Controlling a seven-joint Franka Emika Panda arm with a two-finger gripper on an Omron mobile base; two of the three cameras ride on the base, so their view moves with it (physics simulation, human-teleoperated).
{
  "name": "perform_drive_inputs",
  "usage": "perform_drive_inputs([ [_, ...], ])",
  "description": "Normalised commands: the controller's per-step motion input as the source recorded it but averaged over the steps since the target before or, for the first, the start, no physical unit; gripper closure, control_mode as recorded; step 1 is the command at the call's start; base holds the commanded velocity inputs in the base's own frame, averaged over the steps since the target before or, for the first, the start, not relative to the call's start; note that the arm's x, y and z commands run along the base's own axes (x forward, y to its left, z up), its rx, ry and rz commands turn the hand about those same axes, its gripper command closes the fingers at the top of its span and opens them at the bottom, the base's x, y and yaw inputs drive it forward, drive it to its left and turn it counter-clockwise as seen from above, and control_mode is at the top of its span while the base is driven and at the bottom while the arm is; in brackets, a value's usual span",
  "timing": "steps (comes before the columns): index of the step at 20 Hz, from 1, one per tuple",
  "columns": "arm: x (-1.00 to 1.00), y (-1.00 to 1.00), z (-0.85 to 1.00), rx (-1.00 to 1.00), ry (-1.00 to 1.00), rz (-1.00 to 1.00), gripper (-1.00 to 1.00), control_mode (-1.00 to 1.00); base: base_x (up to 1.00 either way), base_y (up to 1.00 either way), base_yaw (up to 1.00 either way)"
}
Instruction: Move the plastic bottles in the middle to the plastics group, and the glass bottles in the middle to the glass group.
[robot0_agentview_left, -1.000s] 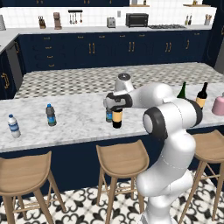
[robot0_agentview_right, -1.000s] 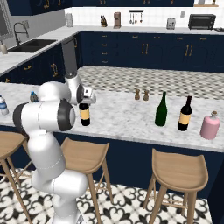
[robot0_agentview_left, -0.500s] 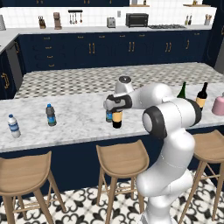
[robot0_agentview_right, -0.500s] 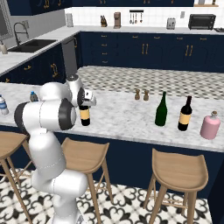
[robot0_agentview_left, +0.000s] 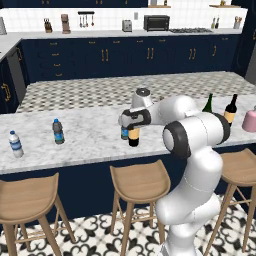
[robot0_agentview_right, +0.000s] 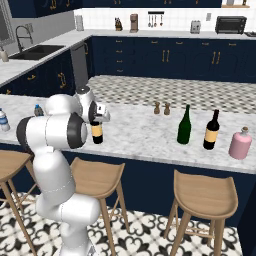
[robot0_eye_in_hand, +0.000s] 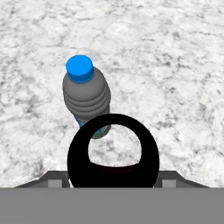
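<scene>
Now your end effector sits over the dark, orange-labelled wine bottle; you cannot tell its grip. Just beside stands the bluish, blue-capped water bottle on the marble bench.

Domestic kitchen: navy cabinets, marble island counter, wooden bar stools, sink, toaster oven, patterned floor tiles.

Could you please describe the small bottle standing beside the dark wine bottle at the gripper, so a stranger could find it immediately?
On the long marble counter, look under the gripper, where a dark wine bottle with an orange label stands. Right beside it is the small bluish water bottle, much shorter, with a bright blue cap.
</scene>
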Motion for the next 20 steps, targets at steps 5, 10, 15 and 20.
perform_drive_inputs([
  [5, -0.04, -0.04, 0.01, 0.00, -0.01, 0.00, 1.00, -1.00, 0.00, 0.00, 0.00],
  [10, -0.30, -0.33, 0.31, 0.00, -0.04, 0.00, 1.00, -1.00, 0.00, 0.00, 0.00],
  [15, -0.19, -0.64, 0.62, 0.00, 0.00, 0.00, 1.00, -1.00, 0.00, 0.00, 0.00],
  [20, -0.25, -0.91, 0.45, 0.00, 0.00, 0.00, 1.00, -1.00, 0.00, 0.00, 0.00],
])
